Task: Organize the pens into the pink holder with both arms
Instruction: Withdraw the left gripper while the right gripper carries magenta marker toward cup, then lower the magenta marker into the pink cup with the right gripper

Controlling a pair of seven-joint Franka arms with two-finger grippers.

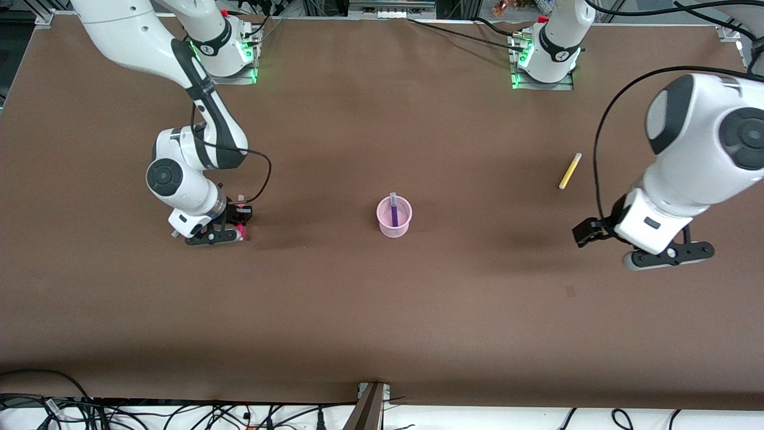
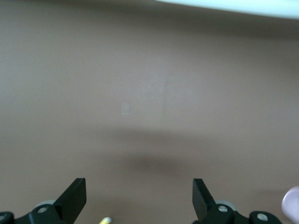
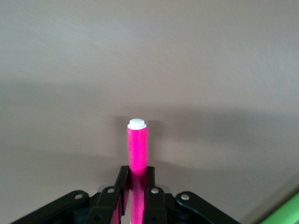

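Note:
The pink holder point(image 1: 394, 218) stands mid-table with a dark purple pen point(image 1: 394, 212) upright in it. My right gripper point(image 1: 237, 230) is low at the table toward the right arm's end, shut on a magenta pen point(image 3: 137, 148) whose pale cap sticks out past the fingertips point(image 3: 122, 179). A yellow pen point(image 1: 570, 171) lies on the table toward the left arm's end. My left gripper point(image 1: 664, 255) hangs open over bare table, closer to the front camera than the yellow pen. The left wrist view shows its fingers point(image 2: 74, 196) wide apart and the yellow pen's tip point(image 2: 106, 220) at the edge.
The brown table mat point(image 1: 382, 310) is bare around the holder. A lime green strip point(image 3: 288, 211) shows at the corner of the right wrist view. Cables lie along the table's front edge point(image 1: 179, 412).

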